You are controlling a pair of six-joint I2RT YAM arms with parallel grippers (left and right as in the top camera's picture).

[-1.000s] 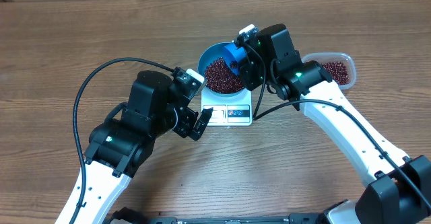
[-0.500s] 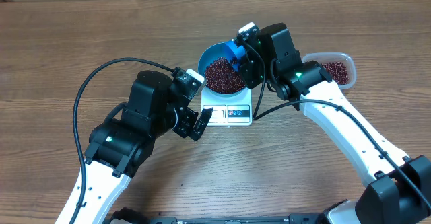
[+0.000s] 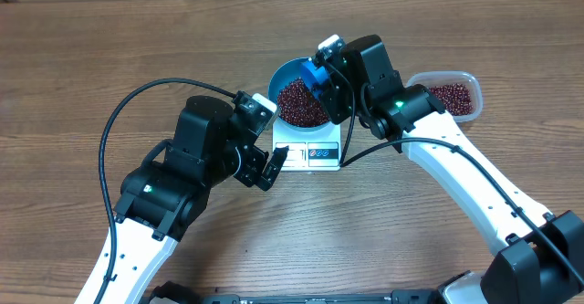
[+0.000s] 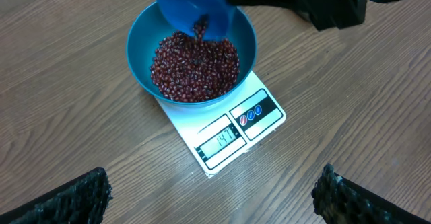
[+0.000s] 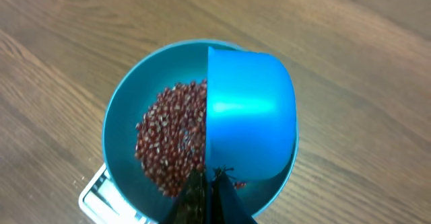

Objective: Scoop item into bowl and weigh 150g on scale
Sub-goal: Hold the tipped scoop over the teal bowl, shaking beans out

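scale (image 5: 93, 192): mostly under bowl (image 5: 124, 106) | tub (image 3: 474, 89): partly behind right arm (image 3: 415, 105)

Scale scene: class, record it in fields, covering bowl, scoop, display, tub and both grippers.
bowl: on scale, holding beans
scoop: tipped over bowl, beans at its lip
display: seems to read 147
tub: beside right arm, some beans inside
right gripper: shut on scoop
left gripper: open, empty, near scale's front

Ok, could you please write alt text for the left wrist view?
A blue scoop tips red-brown beans into a blue bowl on a white scale, on a wooden table. The open left gripper frames the bottom corners.
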